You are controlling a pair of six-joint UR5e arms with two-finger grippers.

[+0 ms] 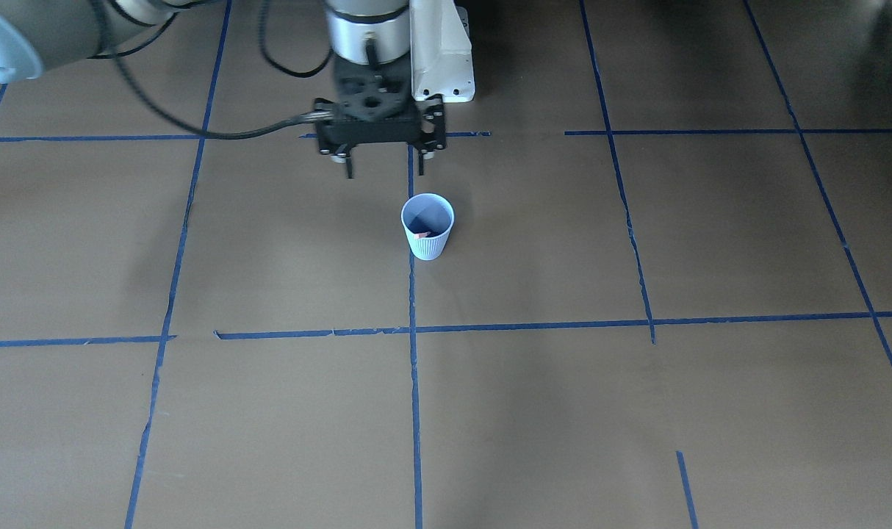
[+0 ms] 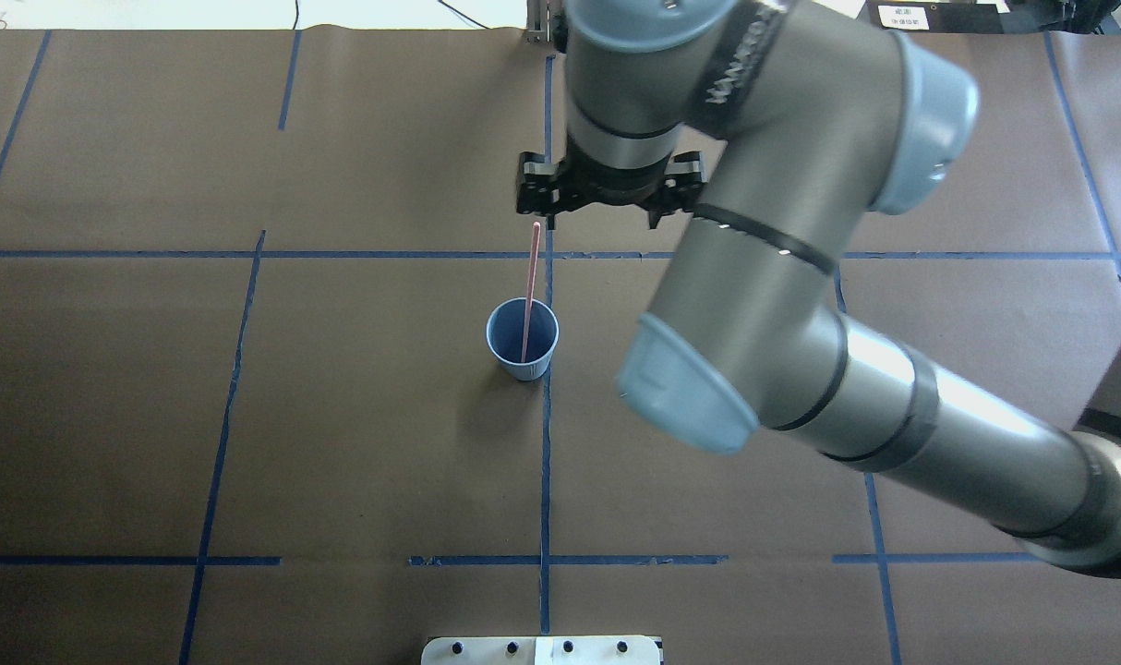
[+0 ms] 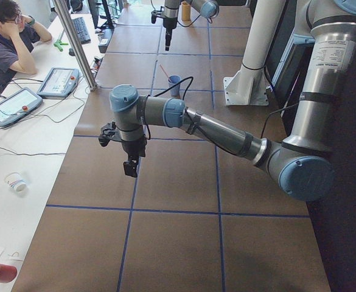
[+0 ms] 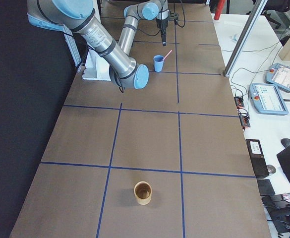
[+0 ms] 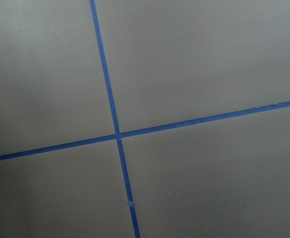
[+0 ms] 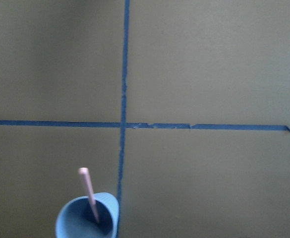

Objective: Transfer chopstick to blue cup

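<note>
The blue cup [image 2: 522, 340] stands upright on the brown table beside a tape crossing. One pinkish chopstick [image 2: 530, 286] stands in it and leans toward the far side. The right wrist view shows the cup [image 6: 80, 224] and the chopstick [image 6: 87, 191] at its lower left. My right gripper [image 1: 385, 167] hangs open and empty above the table, a little past the cup away from the robot base. My left gripper [image 3: 129, 164] hovers over bare table far from the cup, and I cannot tell whether it is open or shut. The left wrist view shows only tape lines.
A brown cup [image 4: 143, 192] stands alone at the table's right-hand end. A white pedestal [image 1: 442, 66] sits at the robot's edge behind the blue cup. An operator [image 3: 7, 42] sits at a side desk with tablets [image 3: 59, 82].
</note>
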